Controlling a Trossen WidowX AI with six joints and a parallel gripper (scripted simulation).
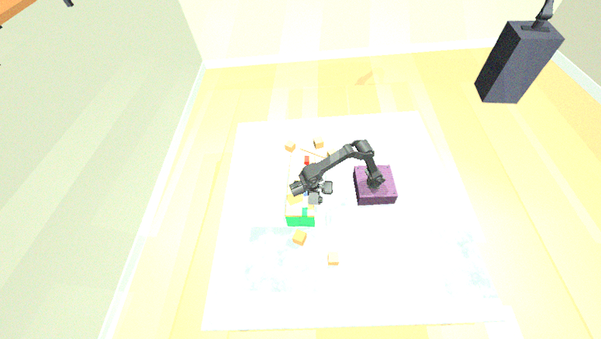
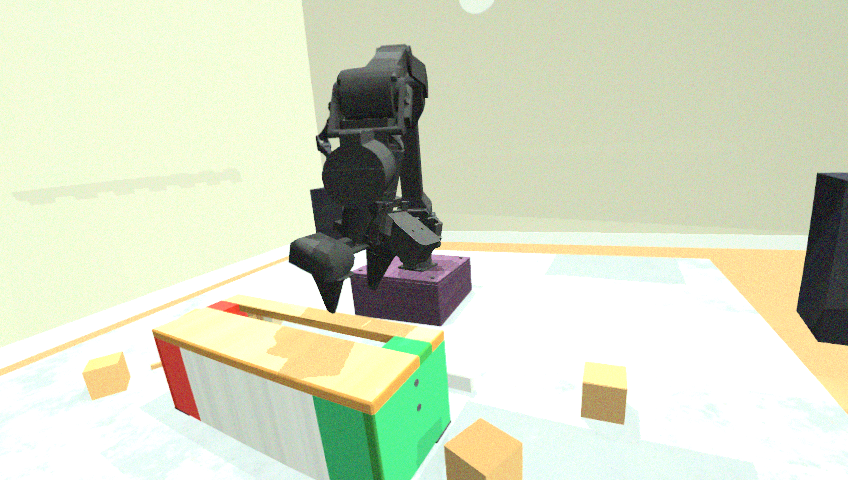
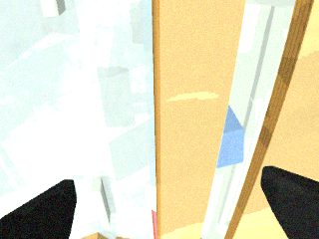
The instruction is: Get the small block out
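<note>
My gripper (image 2: 352,297) hangs open and empty above the box (image 2: 333,362). In the wrist view the blue block (image 3: 230,141) lies right of centre, in the slot. I judge it light and stiff; later I should grip two flat opposite faces

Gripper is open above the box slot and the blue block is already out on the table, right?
Not quite. The gripper is open above the box, but the blue block is not out on the table: the wrist view shows it still inside, seen through the slot in the top.
</note>
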